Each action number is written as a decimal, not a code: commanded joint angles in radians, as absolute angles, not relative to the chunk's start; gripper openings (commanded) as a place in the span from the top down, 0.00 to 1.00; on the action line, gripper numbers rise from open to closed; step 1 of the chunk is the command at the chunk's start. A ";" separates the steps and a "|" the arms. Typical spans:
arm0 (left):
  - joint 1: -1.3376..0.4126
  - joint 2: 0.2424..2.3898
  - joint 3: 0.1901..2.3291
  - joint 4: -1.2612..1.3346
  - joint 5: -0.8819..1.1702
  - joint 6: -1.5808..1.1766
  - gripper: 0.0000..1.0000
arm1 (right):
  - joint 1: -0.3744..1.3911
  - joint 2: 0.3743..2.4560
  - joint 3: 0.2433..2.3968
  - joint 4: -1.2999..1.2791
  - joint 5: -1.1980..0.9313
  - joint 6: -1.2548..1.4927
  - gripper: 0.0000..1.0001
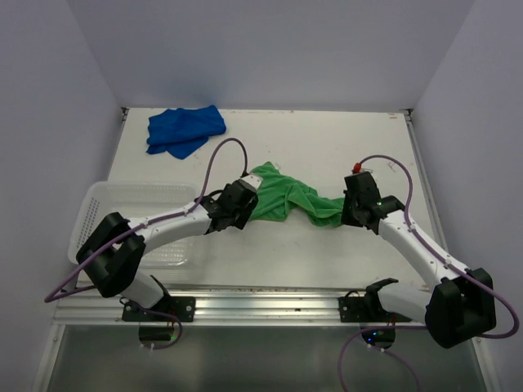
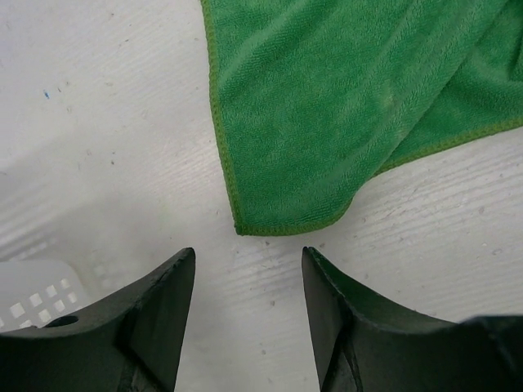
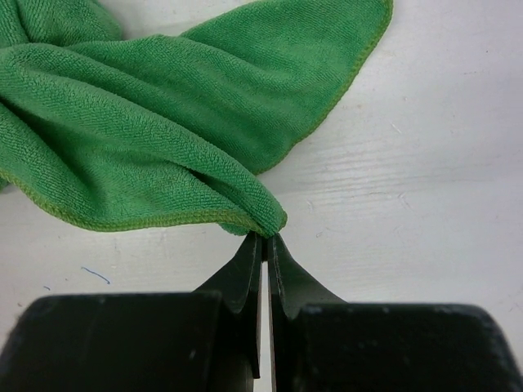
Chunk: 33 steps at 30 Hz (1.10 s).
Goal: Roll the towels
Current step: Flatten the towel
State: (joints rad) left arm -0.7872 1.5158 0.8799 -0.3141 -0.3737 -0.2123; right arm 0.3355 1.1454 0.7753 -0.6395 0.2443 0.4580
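The green towel point(image 1: 282, 200) lies crumpled and stretched across the middle of the table between my two grippers. My left gripper point(image 1: 248, 211) is open at the towel's left end. In the left wrist view the towel's corner point(image 2: 270, 220) lies flat just ahead of the open gripper point(image 2: 248, 261), with bare table between the fingers. My right gripper point(image 1: 347, 214) is shut at the towel's right end. The right wrist view shows its tips point(image 3: 267, 237) pinching a bunched fold of the green towel point(image 3: 147, 139). The blue towel point(image 1: 184, 131) lies loosely folded at the back left.
A white perforated basket point(image 1: 94, 204) stands at the table's left edge, under and beside my left arm; its corner point(image 2: 33, 298) shows in the left wrist view. White walls enclose the table at the back and sides.
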 commanded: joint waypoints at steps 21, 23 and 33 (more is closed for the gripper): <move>-0.816 1.697 0.959 -0.331 -0.452 -0.091 0.42 | 0.316 1.141 0.793 -0.620 0.210 0.439 1.00; -0.816 1.709 0.954 -0.325 -0.454 -0.081 0.42 | 0.314 1.140 0.792 -0.618 0.210 0.439 1.00; -0.825 1.743 0.957 -0.276 -0.480 -0.055 0.57 | 0.313 1.141 0.788 -0.612 0.209 0.437 1.00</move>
